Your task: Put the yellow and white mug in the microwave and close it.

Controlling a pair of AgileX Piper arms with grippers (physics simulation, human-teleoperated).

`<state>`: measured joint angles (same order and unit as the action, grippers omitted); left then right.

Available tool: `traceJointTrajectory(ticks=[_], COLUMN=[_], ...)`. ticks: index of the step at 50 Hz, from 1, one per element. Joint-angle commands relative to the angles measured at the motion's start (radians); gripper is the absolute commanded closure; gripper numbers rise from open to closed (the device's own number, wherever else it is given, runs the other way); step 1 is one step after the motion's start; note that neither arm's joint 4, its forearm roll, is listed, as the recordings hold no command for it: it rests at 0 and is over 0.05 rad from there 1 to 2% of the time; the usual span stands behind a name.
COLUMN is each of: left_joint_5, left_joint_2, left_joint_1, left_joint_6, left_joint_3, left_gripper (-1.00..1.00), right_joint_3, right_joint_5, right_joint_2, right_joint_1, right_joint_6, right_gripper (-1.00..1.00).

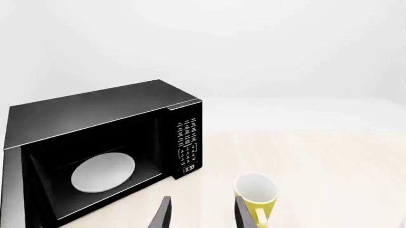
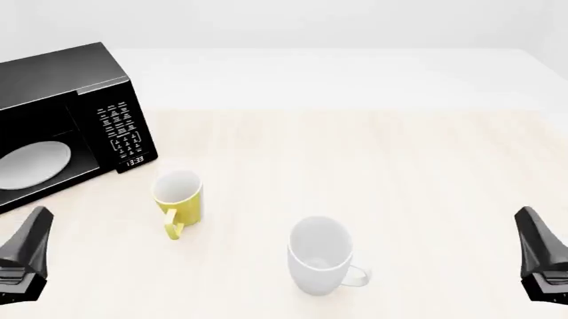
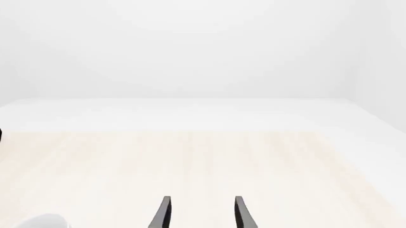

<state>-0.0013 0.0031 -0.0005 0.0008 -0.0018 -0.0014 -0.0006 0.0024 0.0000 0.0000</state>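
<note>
The yellow and white mug stands upright on the table just in front of the microwave's keypad, its handle pointing toward the arms' side. The black microwave sits at the far left with its cavity showing and the round white plate inside; its door is swung open at the picture's edge. My left gripper hovers open at the near left, short of the mug, whose side shows just past one finger. My right gripper hangs open and empty at the near right.
A larger all-white mug stands near the table's front middle, handle to the right; its rim shows in the right wrist view. The light wood tabletop stretches to a white far edge.
</note>
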Motion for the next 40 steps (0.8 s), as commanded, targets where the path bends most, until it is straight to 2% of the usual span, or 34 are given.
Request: traceJointTrajectory(ticks=[1,12,24,38,40], left_joint_5=[0.002,0.008,0.064,0.174,0.161], left_joint_2=[0.001,0.006,0.0,0.001,0.027], left_joint_1=[-0.006,0.001,-0.091,-0.124,-0.128], left_joint_6=[0.004,0.017,0.013,0.01,0.01], left_joint_3=[-0.004,-0.002,-0.049,-0.097,-0.095], left_gripper=[-1.0,-1.0,-1.0,-1.0,-1.0], right_joint_3=[-0.003,-0.003,-0.003,-0.003,-0.003], right_joint_5=[-0.001,-0.001,-0.001,-0.001,-0.001], right_joint_2=[0.005,0.005,0.005,0.005,0.005], right_joint_1=[0.0,0.0,-0.001,0.0,0.0], right_joint_6=[0.0,0.0,0.0,0.0,-0.001], right_gripper=[-1.0,-1.0,-1.0,-1.0,-1.0])
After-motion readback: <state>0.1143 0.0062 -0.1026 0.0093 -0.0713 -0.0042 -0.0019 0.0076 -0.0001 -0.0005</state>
